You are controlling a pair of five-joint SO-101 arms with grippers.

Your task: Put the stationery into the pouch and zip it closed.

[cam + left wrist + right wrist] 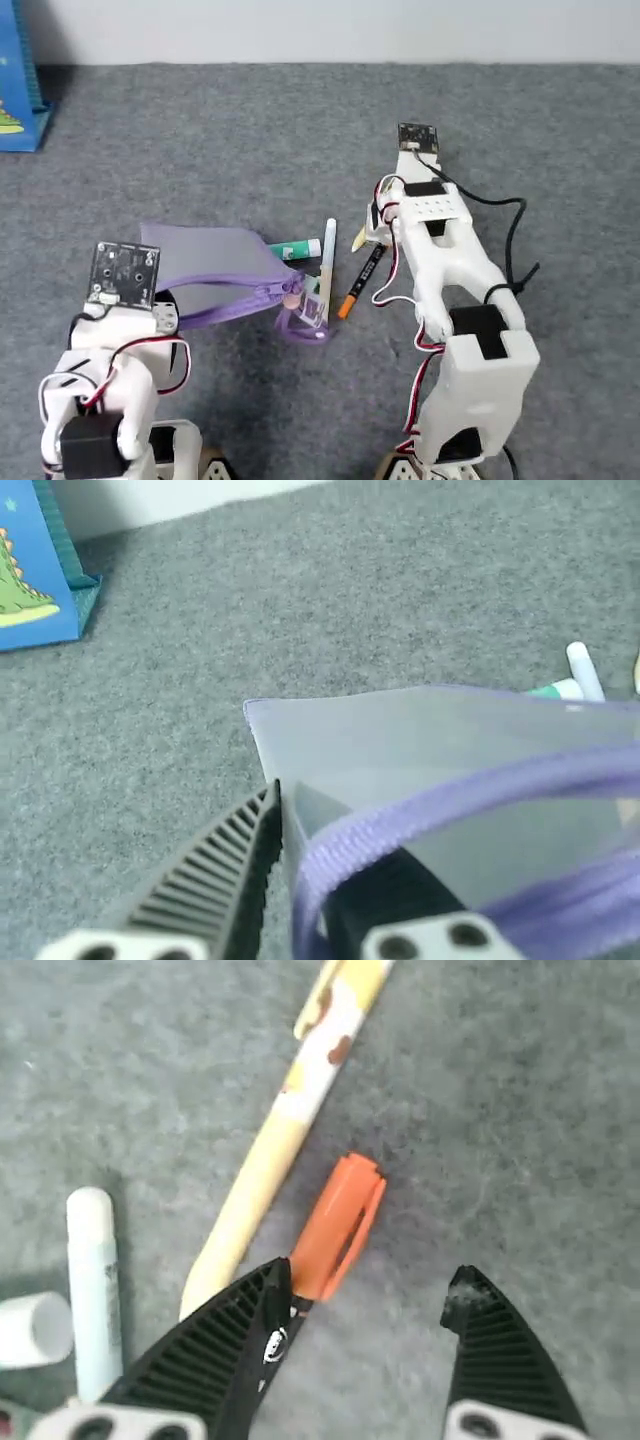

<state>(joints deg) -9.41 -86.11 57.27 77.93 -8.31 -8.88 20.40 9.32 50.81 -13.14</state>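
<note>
**Picking up the orange-capped pen without dragging its neighbour along**

Left side first. The left claw [300,830] was pinched onto the zipper rim of the purple pouch [205,265], lifting that end off the grey bench [200,140]. I'd say its only job was to hold steady so the mouth, which faced the robot, gaped open.

The real step looked like the pick on the right. The right claw [372,1278] hung spread wide, low over the orange-capped pen [340,1222], but off-centre. The cap sat right against one finger and the other finger had bare bench under it. My take: shift sideways until the pen sat midway between the jaws, then drop straight down. Close across the barrel rather than the cap end, so it wouldn't pivot.

Clutter, left to right again:
- A blue box [15,85] sat way off in the far corner, no bother.
- A green-and-white tube [296,248] lay beside the pouch, with a white pen [328,258] just beside it.
- Something small lay at the pouch mouth, and I couldn't tell if it was in or out.
- The spotted yellow pen [285,1120] was the one in the way. It lay just beside the orange cap, so it'd be easy to snag both.
</note>
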